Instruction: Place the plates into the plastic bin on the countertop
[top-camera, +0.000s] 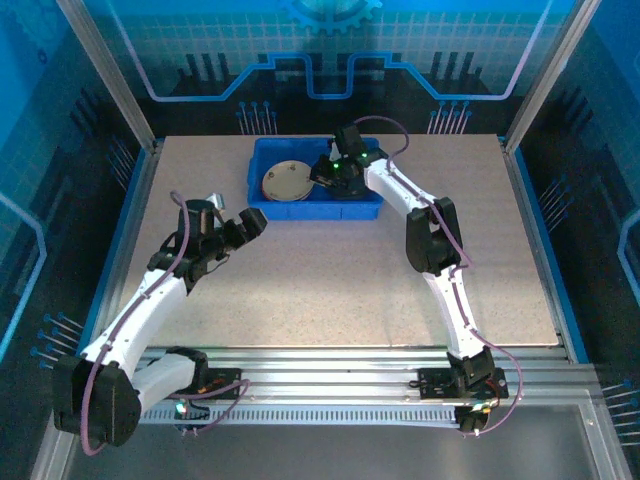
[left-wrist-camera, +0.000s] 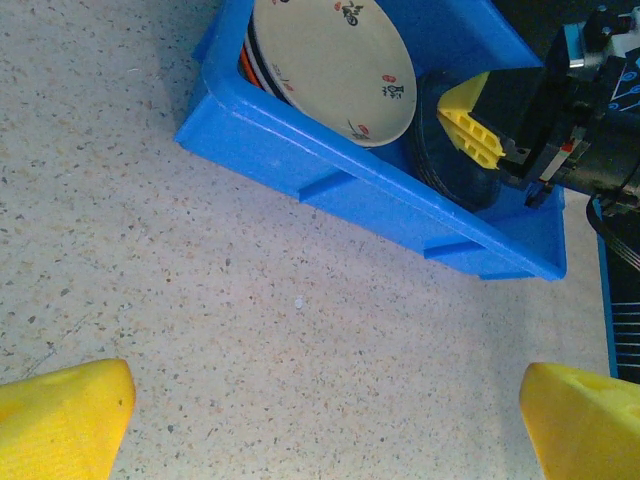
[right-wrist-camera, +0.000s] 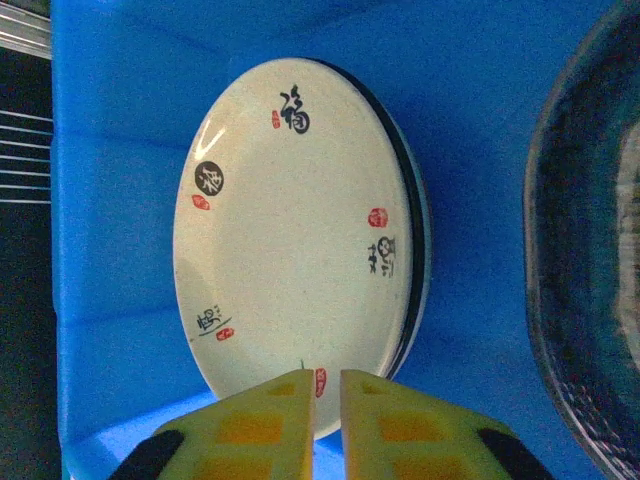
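One cream plate (right-wrist-camera: 295, 240), black 福 (right-wrist-camera: 295, 108), red seals (right-wrist-camera: 377, 217)

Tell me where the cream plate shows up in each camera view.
Top external: the cream plate is upper centre, in the left half of the bin.
Left wrist: the cream plate is at top centre, inside the bin.
Right wrist: the cream plate is at centre, with the right gripper at its lower edge.
Shared landmark: the blue bin around it.
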